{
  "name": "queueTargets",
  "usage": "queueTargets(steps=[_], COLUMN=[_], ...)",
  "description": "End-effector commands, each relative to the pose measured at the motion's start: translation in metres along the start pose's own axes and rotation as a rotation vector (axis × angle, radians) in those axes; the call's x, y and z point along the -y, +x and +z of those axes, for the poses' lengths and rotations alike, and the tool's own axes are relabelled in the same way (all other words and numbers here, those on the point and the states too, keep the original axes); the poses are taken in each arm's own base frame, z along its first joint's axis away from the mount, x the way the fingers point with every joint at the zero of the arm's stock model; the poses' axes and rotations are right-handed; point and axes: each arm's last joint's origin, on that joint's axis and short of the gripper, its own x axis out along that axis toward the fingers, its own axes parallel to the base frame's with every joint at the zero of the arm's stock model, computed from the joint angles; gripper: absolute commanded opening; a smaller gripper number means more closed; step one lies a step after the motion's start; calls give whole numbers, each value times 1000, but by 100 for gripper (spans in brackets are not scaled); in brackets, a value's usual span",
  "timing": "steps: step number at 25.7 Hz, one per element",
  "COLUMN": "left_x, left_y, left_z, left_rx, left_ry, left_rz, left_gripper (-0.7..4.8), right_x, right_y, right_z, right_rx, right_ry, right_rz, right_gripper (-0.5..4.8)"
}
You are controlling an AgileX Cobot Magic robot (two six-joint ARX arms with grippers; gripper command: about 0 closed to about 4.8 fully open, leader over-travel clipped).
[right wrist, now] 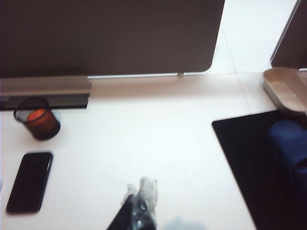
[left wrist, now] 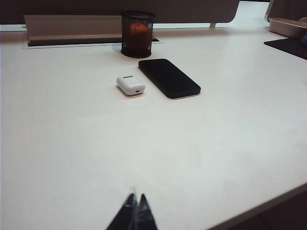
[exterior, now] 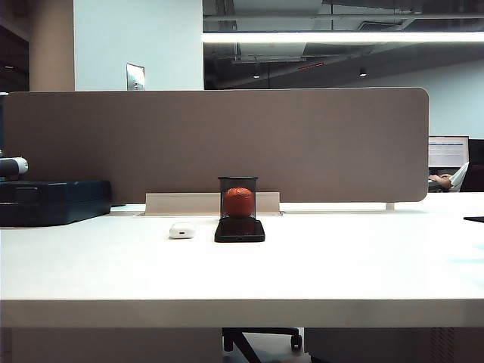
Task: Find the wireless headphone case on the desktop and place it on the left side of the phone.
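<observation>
Pale worktop (exterior: 242, 280) with the case (exterior: 181, 231) lying just left of the phone (exterior: 240, 230).

Exterior view: the thick front edge of the matte off-white worktop is nearest; behind the glossy white rounded case and the thin black phone, seen end-on, stands a black mesh cup (exterior: 237, 198) holding an orange-red ball (exterior: 238, 202), then a grey-brown partition (exterior: 219, 144), with a dark blue box (exterior: 57, 201) at far left; no arm shows here. Left wrist view: the left claw (left wrist: 135, 214) sits low over bare worktop near the front edge, tips pressed together, well apart from the case, which lies just beside the phone without touching. Right wrist view: the right claw (right wrist: 136, 211), blurred, tips pressed together and holding nothing, hangs above the worktop; here also appear a black mat (right wrist: 249, 163) and a beige tray (right wrist: 283, 91).
</observation>
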Motion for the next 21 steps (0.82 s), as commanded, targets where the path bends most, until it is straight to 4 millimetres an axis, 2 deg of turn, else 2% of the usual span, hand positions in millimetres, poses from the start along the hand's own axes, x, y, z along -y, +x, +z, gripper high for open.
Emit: queueTargets(steps=[1, 4, 8, 9, 11, 21], left_x=[0, 0, 0, -1, -3, -6], left_y=[0, 0, 0, 0, 0, -1], left_z=[1, 1, 1, 0, 0, 0], left_rx=[0, 0, 0, 0, -1, -1], left_ry=[-4, -4, -3, -3, -4, -3], left_rz=[8, 8, 16, 27, 103, 218], left_gripper=[-5, -5, -5, -5, -6, -6], right_x=[0, 3, 5, 5, 6, 9], right_y=[-5, -6, -1, 0, 6, 10], right_z=[-18, -40, -93, -100, -131, -221], right_rx=[4, 24, 9, 4, 11, 81], right_ry=[-4, 11, 54, 54, 62, 60], right_rz=[3, -10, 2, 3, 4, 4], right_gripper=[-8, -8, -8, -8, -8, -8])
